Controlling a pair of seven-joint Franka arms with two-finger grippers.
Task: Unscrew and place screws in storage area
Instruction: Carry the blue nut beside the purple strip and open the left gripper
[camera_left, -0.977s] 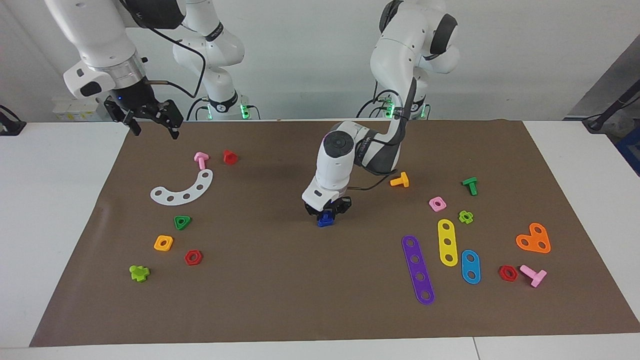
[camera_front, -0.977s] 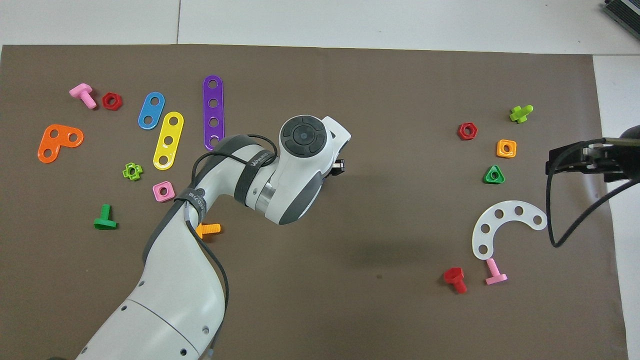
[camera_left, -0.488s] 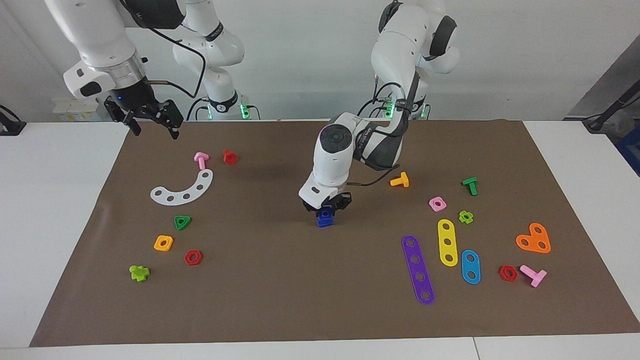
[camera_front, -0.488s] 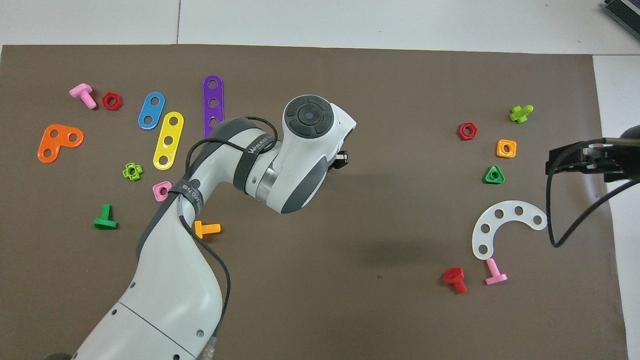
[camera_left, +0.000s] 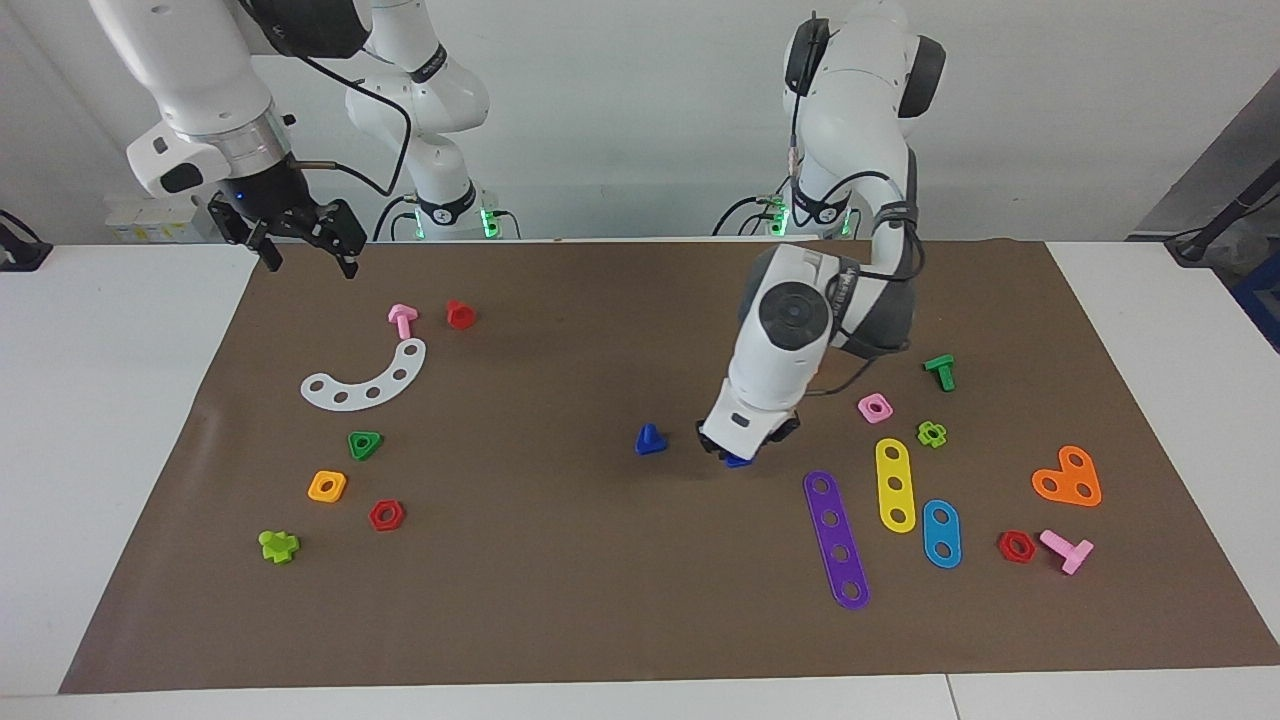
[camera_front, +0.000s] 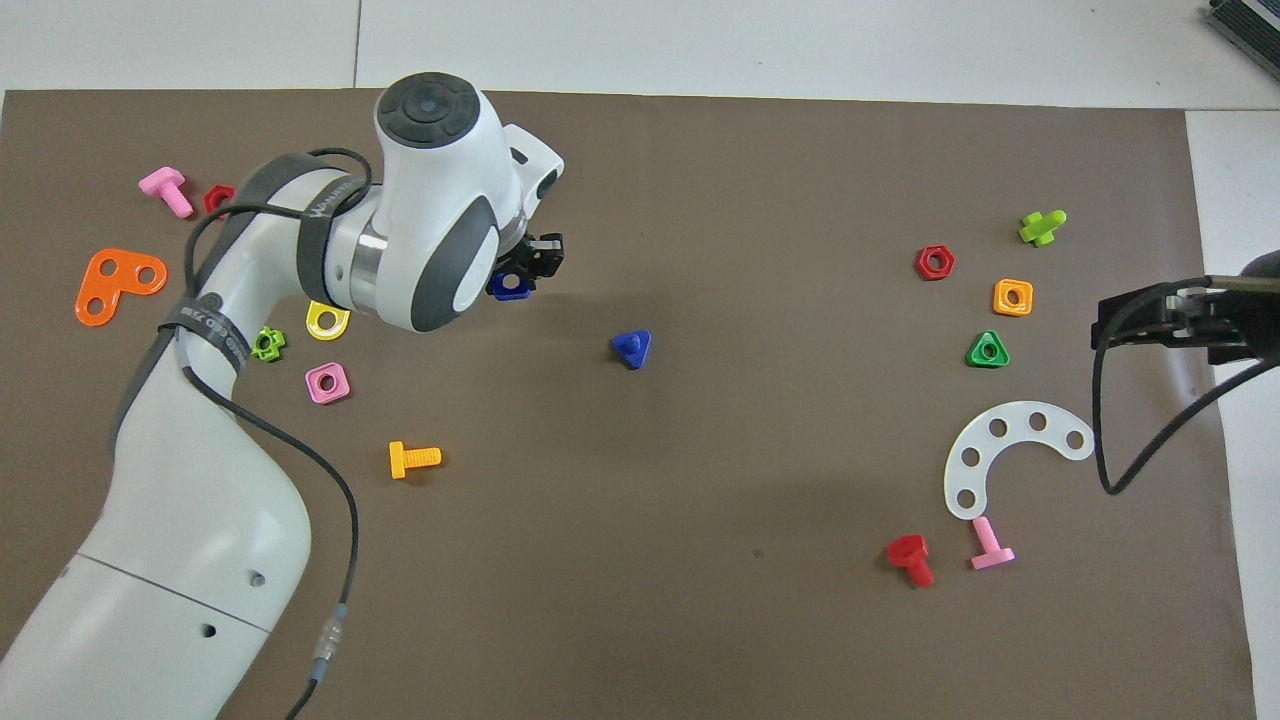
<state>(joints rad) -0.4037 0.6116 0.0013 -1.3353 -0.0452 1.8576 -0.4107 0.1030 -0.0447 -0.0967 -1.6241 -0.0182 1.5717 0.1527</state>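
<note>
The dark-blue bolt (camera_left: 650, 439) stands alone on its triangular head, stem up, mid-mat; it also shows in the overhead view (camera_front: 631, 348). My left gripper (camera_left: 742, 452) (camera_front: 522, 270) is shut on the dark-blue square nut (camera_left: 738, 460) (camera_front: 511, 286). It holds the nut low over the mat, between the bolt and the purple strip (camera_left: 836, 540). My right gripper (camera_left: 308, 262) (camera_front: 1105, 322) waits open and empty, raised over the mat's edge at the right arm's end.
Yellow plate (camera_left: 895, 484), light-blue oval plate (camera_left: 941, 533), pink square nut (camera_left: 874, 407) and an orange bolt (camera_front: 413, 458) lie toward the left arm's end. White curved plate (camera_left: 366, 377), green triangular nut (camera_left: 365, 444) and several small pieces lie toward the right arm's end.
My left gripper came off the bolt with the square nut and carried it toward the left arm's end. The bolt now stands bare. The right arm has not moved.
</note>
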